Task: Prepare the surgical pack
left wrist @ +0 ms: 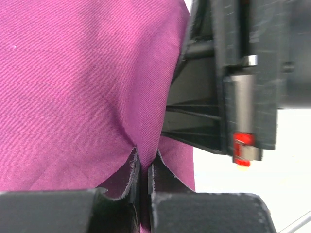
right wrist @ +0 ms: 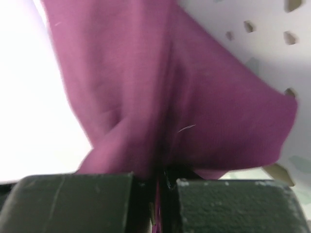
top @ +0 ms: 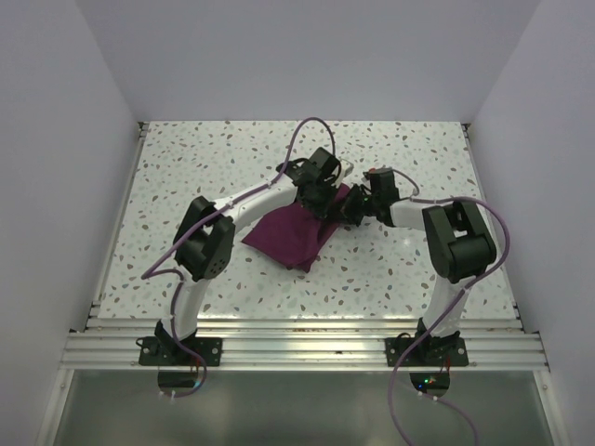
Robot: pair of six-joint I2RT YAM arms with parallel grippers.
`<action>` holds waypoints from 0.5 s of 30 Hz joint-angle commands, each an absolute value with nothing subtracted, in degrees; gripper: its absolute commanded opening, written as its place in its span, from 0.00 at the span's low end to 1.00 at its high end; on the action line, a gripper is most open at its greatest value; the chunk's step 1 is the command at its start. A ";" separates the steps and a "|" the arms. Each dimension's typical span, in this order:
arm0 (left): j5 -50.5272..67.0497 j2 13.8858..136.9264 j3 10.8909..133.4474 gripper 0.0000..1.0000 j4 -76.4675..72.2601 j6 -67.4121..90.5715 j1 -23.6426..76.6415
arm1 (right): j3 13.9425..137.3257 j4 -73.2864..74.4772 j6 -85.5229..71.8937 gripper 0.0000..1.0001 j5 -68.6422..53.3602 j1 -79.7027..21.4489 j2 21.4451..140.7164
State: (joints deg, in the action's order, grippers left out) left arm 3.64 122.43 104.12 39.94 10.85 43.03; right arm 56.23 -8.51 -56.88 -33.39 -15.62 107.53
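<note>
The surgical pack (top: 293, 234) is a purple-maroon cloth, bunched and partly lifted at the middle of the table. My left gripper (top: 314, 195) is shut on its upper edge; in the left wrist view the cloth (left wrist: 82, 87) fills the left and middle of the frame and a fold is pinched between the fingertips (left wrist: 144, 167). My right gripper (top: 351, 210) is shut on the cloth's right edge, close beside the left gripper. In the right wrist view the cloth (right wrist: 165, 92) hangs from the closed jaws (right wrist: 158, 179). The right gripper's body (left wrist: 243, 77) shows in the left wrist view.
The speckled white table (top: 186, 167) is walled in by white panels on the left, back and right. An aluminium rail (top: 297, 344) runs along the near edge where both arm bases are bolted. Purple cables loop over both arms.
</note>
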 commanded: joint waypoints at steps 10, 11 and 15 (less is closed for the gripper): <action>10.46 118.22 103.63 0.19 38.14 11.34 43.68 | 59.49 -11.00 -57.05 0.00 -29.35 -16.52 111.00; 10.72 117.95 102.93 0.36 37.80 11.95 43.59 | 59.94 -9.77 -56.52 0.00 -29.18 -16.52 110.92; 13.62 113.92 98.10 0.56 33.06 12.92 43.42 | 60.47 -4.94 -54.49 0.00 -28.91 -16.44 109.08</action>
